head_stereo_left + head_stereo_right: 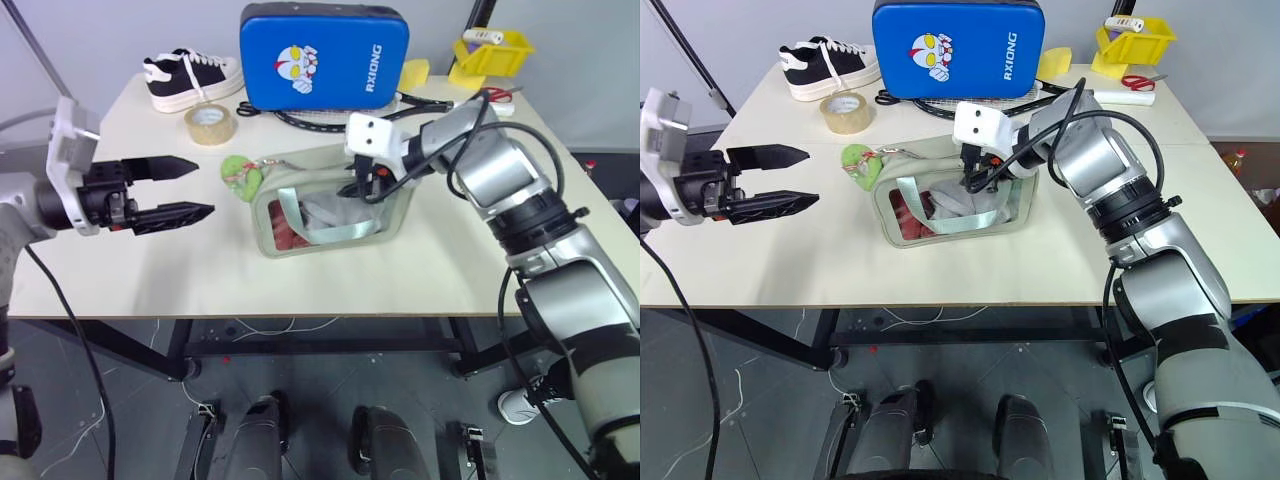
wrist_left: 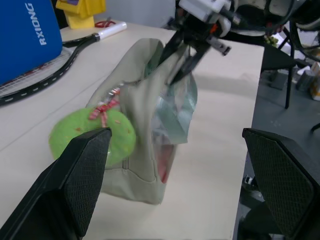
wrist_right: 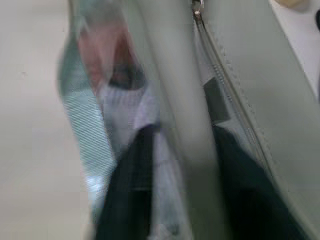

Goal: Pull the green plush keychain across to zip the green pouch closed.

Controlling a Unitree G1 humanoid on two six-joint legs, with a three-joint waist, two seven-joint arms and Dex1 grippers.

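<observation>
The green pouch (image 1: pixel 330 215) lies in the middle of the table, its clear window toward me and its strap across the front. At the pouch's left end the green plush keychain (image 1: pixel 240 175) rests on the table by the zipper line, and it is also close up in the left wrist view (image 2: pixel 92 137). My left gripper (image 1: pixel 203 187) hovers open just left of the keychain, apart from it. My right gripper (image 1: pixel 365 185) is at the top right end of the pouch, its fingers (image 2: pixel 182 55) shut on the pouch's upper edge, with fabric pinched between them.
Behind the pouch stands a blue padded case (image 1: pixel 322 55), with a black-and-white shoe (image 1: pixel 190 78) and a tape roll (image 1: pixel 209 123) to its left. A racket (image 1: pixel 310 120) lies under the case. A yellow bin (image 1: pixel 490 52) and scissors (image 1: pixel 500 95) are at the back right.
</observation>
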